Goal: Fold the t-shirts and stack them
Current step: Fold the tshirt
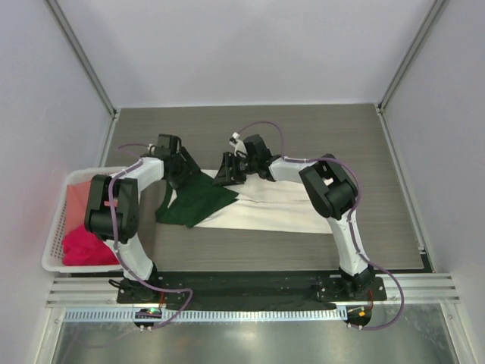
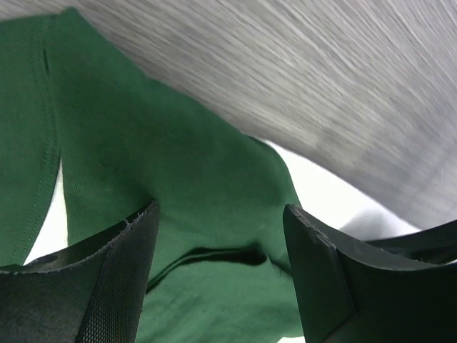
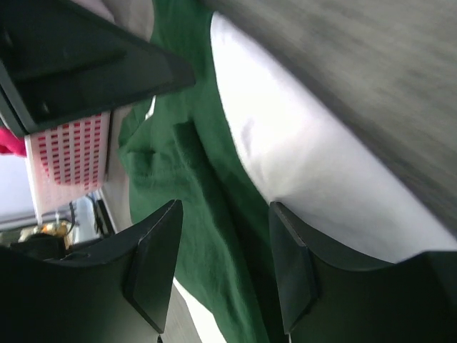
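Observation:
A dark green t-shirt (image 1: 198,201) lies crumpled on the left end of a flat folded cream shirt (image 1: 276,206) in the middle of the table. My left gripper (image 1: 180,179) is open at the green cloth's far left corner. In the left wrist view the green fabric (image 2: 178,179) fills the gap of the open gripper (image 2: 221,211), unpinched. My right gripper (image 1: 227,171) is open just above the far edge of both shirts. The right wrist view shows the open gripper (image 3: 225,206) over the green cloth (image 3: 193,200) and the cream cloth (image 3: 300,164). No print shows on the cream shirt.
A white lattice basket (image 1: 53,241) stands at the left table edge, holding a magenta shirt (image 1: 83,247) and a salmon-pink one (image 1: 79,200). The basket (image 3: 68,153) also shows in the right wrist view, behind my left gripper's body (image 3: 86,64). Grey walls enclose the table.

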`<action>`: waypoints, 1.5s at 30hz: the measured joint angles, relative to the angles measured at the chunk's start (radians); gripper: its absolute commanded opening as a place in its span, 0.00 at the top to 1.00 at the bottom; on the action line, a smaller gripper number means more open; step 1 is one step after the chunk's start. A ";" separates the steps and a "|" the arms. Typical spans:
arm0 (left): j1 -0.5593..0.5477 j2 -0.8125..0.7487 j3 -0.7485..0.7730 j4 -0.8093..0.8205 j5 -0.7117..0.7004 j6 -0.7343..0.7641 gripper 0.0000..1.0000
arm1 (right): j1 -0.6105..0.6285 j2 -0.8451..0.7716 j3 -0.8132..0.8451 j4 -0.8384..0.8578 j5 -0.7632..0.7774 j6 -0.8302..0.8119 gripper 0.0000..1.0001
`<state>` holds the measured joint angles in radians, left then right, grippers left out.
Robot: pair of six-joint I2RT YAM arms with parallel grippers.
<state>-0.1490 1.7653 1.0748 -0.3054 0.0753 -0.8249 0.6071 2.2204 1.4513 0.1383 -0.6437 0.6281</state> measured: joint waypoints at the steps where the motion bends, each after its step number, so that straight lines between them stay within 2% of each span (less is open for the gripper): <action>1: 0.003 0.013 0.013 -0.013 -0.002 -0.008 0.28 | 0.003 0.011 0.001 0.006 -0.016 0.003 0.44; 6: 0.008 0.065 0.089 -0.069 -0.014 -0.014 0.29 | 0.012 0.029 -0.023 0.061 -0.090 0.018 0.44; 19: 0.005 0.119 0.164 -0.114 -0.084 -0.002 0.29 | 0.010 -0.040 -0.270 0.312 -0.296 0.083 0.49; 26: 0.005 0.125 0.171 -0.118 -0.087 0.010 0.29 | 0.030 -0.203 -0.440 0.285 -0.356 0.008 0.50; 28: 0.005 0.125 0.172 -0.117 -0.088 0.015 0.29 | 0.038 -0.280 -0.492 0.229 -0.353 -0.047 0.50; 32: 0.005 0.125 0.172 -0.113 -0.097 0.021 0.29 | 0.048 -0.420 -0.574 0.099 -0.322 -0.152 0.39; 34: 0.005 0.125 0.172 -0.111 -0.102 0.022 0.29 | 0.051 -0.460 -0.588 0.047 -0.290 -0.182 0.37; 41: 0.005 0.121 0.167 -0.109 -0.108 0.027 0.29 | 0.060 -0.473 -0.534 -0.066 -0.105 -0.231 0.35; 45: 0.005 0.103 0.145 -0.101 -0.114 0.034 0.28 | 0.111 -0.473 -0.458 -0.118 0.033 -0.290 0.36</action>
<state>-0.1436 1.8683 1.2201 -0.4061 -0.0391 -0.7906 0.7185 1.7477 0.9936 0.0204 -0.6109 0.3382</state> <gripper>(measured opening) 0.712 0.647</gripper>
